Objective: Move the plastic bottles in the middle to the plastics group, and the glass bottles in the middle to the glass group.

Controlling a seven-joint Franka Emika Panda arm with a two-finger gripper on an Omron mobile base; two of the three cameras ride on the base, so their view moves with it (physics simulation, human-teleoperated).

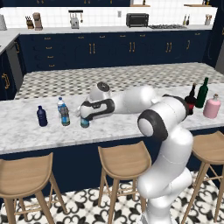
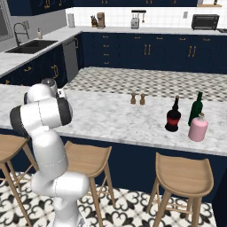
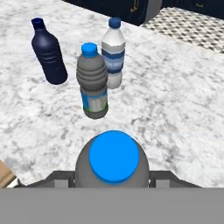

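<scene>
Squarely between pincer [image 3: 112, 177] jaws, grey bottle [image 3: 113, 159]

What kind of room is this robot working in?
Almost certainly a home kitchen, in simulation. A marble island counter with wooden bar stools faces navy cabinets, with a toaster oven on the back counter and a sink with a tap to the side.

No text, brand, number or sign can be read anywhere. The grey-tinted plastic bottle [image 3: 92, 83] standing on the table wears a blue label band with pale and yellowish marks, too blurred to make out as letters. The pale water bottle [image 3: 113, 52] behind it has a plain blue band, and the dark glass bottle [image 2: 173, 115] a plain red one.
</scene>
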